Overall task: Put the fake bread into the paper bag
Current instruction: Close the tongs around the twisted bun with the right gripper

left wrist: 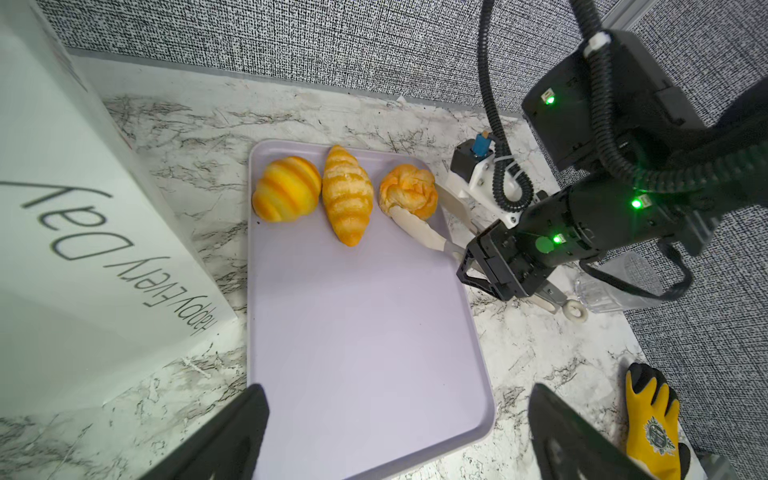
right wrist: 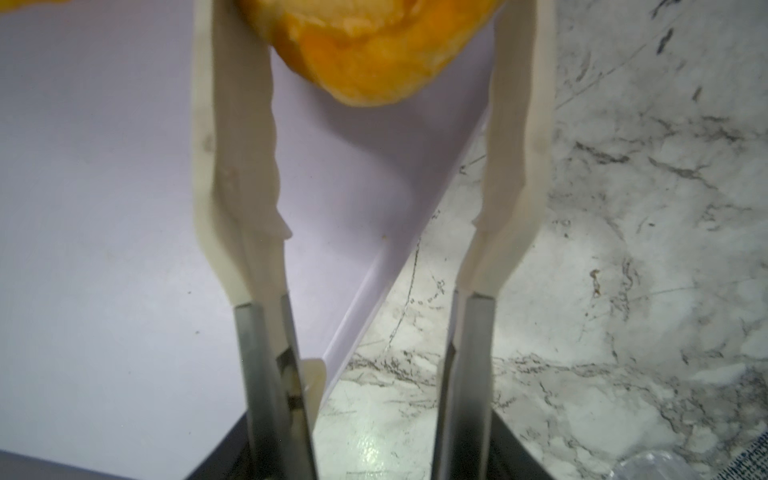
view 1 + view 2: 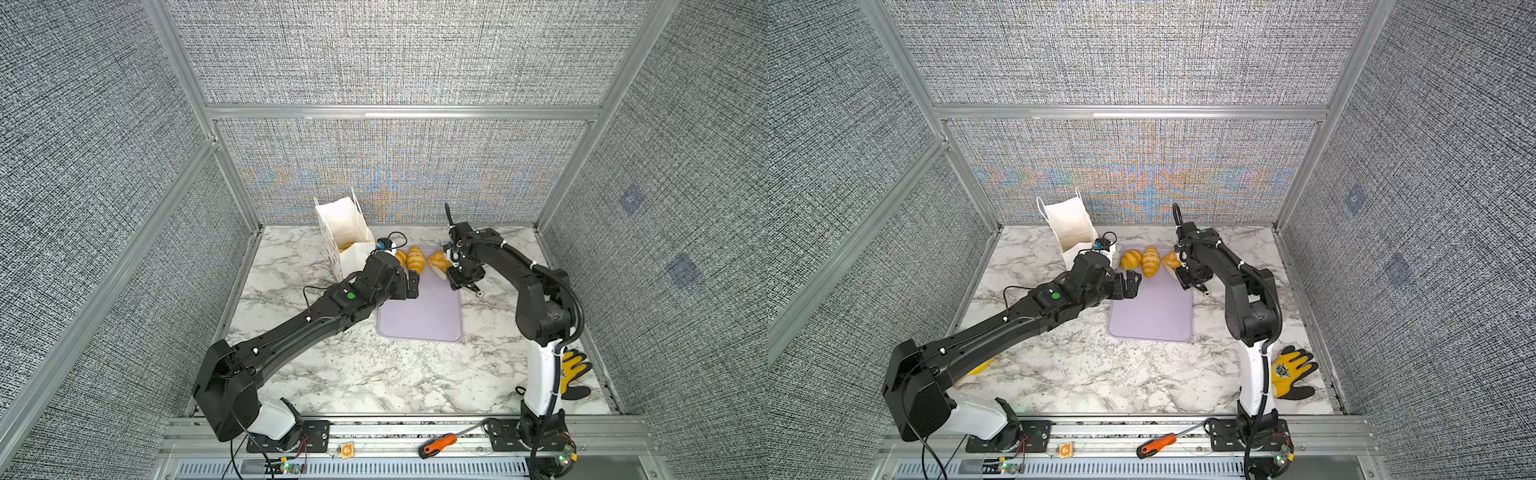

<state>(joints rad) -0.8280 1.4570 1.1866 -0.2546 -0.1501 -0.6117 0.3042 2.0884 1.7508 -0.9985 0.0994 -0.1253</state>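
The white paper bag [image 3: 345, 237] [image 1: 83, 208] stands open at the back left, with a bit of golden bread [image 3: 345, 247] showing inside. Three pieces of fake bread lie along the far end of the lilac tray [image 1: 353, 332]: a round croissant [image 1: 286, 189], a long croissant [image 1: 347, 195] and a twisted piece [image 1: 409, 195]. My right gripper [image 3: 439, 266] carries cream-tipped tongs, and both tips reach around the sides of the twisted piece [image 2: 374, 50]. My left gripper [image 1: 399, 399] hangs open over the tray's left side, beside the bag, with nothing between its fingers.
A yellow-and-black glove [image 3: 1291, 372] lies by the right arm's base. A clear plastic cup [image 1: 615, 286] sits right of the tray near the wall. An orange-handled screwdriver [image 3: 440, 444] rests on the front rail. Grey walls close in three sides.
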